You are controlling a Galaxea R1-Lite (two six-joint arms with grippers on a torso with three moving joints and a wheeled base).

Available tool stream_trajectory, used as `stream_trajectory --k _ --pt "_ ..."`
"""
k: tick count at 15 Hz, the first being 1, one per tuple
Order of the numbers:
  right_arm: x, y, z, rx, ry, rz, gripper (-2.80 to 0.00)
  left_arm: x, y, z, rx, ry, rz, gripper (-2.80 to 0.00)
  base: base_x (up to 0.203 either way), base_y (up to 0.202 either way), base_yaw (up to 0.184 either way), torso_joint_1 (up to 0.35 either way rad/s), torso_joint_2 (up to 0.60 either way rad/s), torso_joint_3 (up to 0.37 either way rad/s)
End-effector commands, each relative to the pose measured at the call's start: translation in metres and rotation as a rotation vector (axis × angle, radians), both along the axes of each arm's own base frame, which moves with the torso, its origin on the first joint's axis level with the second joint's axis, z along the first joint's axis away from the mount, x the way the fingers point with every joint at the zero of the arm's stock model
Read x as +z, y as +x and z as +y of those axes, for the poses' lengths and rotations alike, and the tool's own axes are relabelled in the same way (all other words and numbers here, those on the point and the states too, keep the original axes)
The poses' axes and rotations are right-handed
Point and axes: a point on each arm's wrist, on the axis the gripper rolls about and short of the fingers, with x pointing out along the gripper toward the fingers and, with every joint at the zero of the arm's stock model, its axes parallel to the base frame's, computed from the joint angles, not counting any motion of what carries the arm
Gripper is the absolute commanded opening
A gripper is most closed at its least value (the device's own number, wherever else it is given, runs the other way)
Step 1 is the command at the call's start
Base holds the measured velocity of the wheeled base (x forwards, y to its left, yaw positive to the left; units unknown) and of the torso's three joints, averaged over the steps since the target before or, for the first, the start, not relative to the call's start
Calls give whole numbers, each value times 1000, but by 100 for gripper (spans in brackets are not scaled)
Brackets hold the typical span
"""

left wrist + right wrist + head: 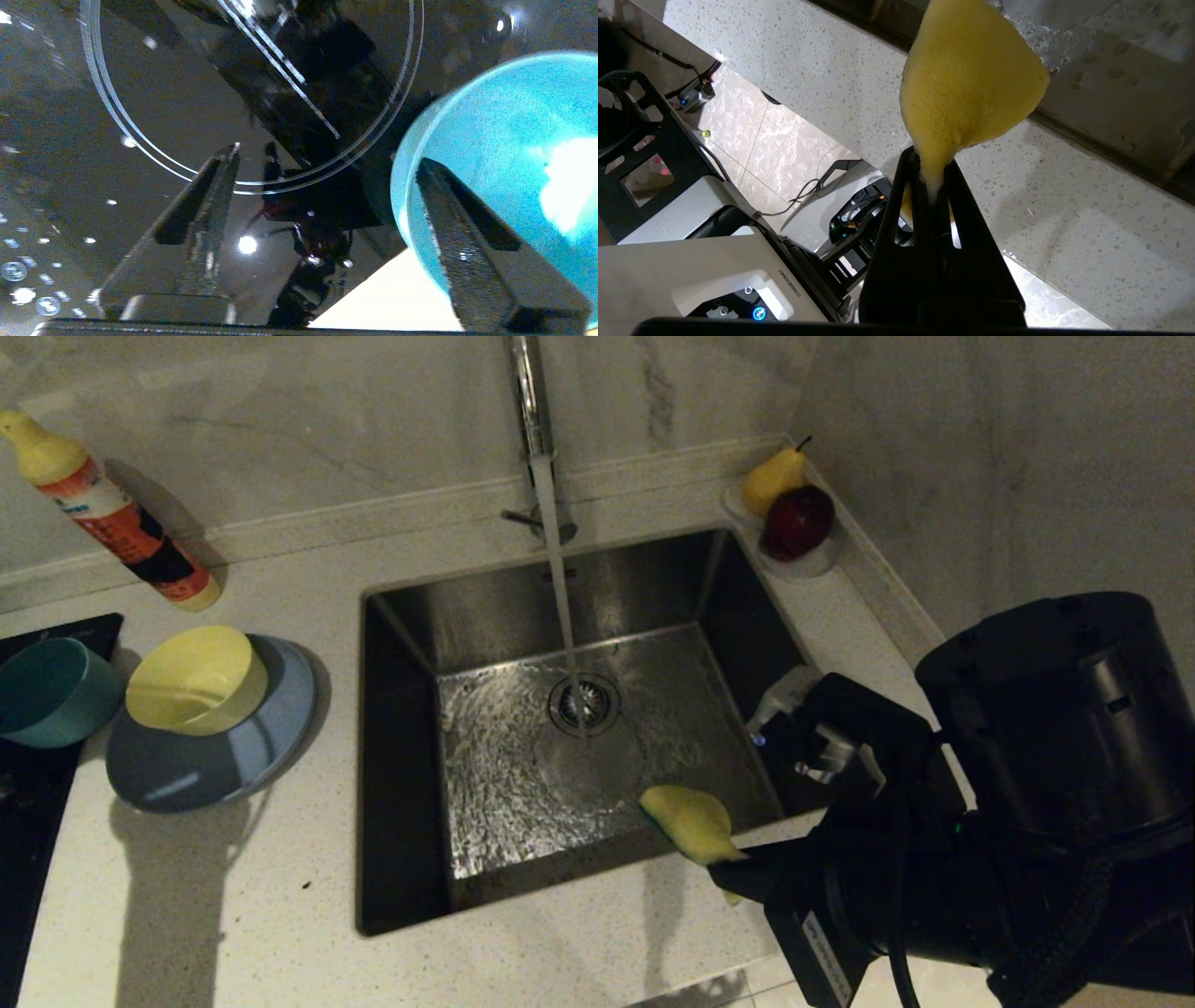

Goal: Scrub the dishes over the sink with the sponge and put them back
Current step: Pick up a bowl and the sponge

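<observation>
Sponge [966, 84] pinched by right end effector [930, 172]

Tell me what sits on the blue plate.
The yellow bowl sits on the plate, toward its back left. The plate surface beneath the bowl is hidden.

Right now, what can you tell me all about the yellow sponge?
The sponge is soft, foamy and yellow, with a dark green edge showing in the head view. The right gripper is shut on one end, pinching it thin, so the rest fans out wide. It hangs in the air over the near right corner of the sink, away from the running water.
</observation>
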Motion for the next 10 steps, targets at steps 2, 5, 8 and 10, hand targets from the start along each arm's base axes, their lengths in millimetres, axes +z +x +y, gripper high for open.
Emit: stream_trajectory --k 2,5,8,10 --pt "0 -1 -1 -1 0 1 -280 5 -1 -2 -31 -29 -42 0 0 0 0 0 0 0" --pt "-1 -2 -3 -2 -1 3 -280 5 -2 -4 -36 -34 -42 0 0 0 0 0 0 0" --pt "0 -2 -5 -5 3 2 -280 -9 0 -2 -36 -87 9 0 0 0 0 0 0 0" --pt "0 -2 -6 -9 3 2 -280 -21 4 1 -33 -133 20 0 0 0 0 0 0 0"
